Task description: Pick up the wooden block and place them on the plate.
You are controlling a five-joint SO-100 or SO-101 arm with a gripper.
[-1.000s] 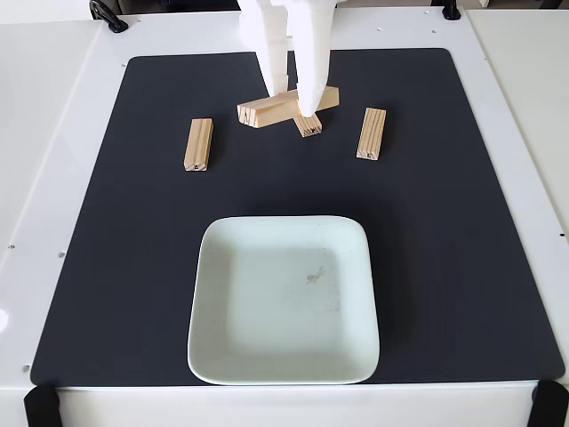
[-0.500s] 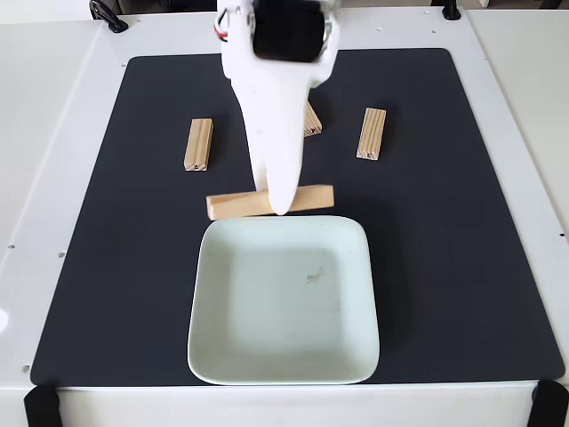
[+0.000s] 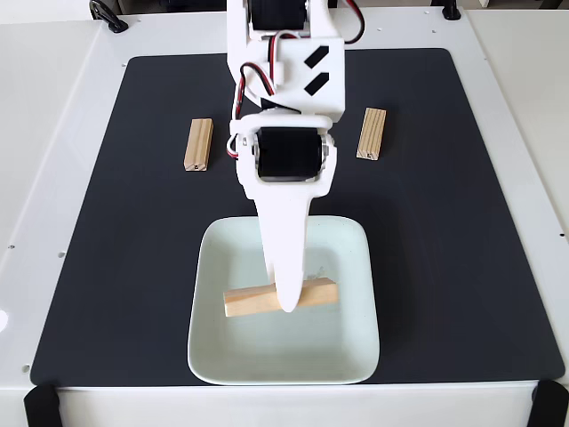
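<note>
White arm's fingers [image 3: 290, 301] pinching small light-wood grooved block [image 3: 258, 302] at mid-length, lower centre of frame. Block's long axis near horizontal, crosswise to fingers, over middle of pale mint square plate [image 3: 356, 356]; touching dish or hovering, cannot tell. Next, likely: lower it still held if any gap remains, then release.

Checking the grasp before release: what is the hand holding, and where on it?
The hand holds a wooden block near its middle, over the plate.

The fixed view looks steeply down from above the desk's [image 3: 53, 178] near edge, facing the arm's base at the far side, taking in the whole black mat [image 3: 462, 222].
</note>
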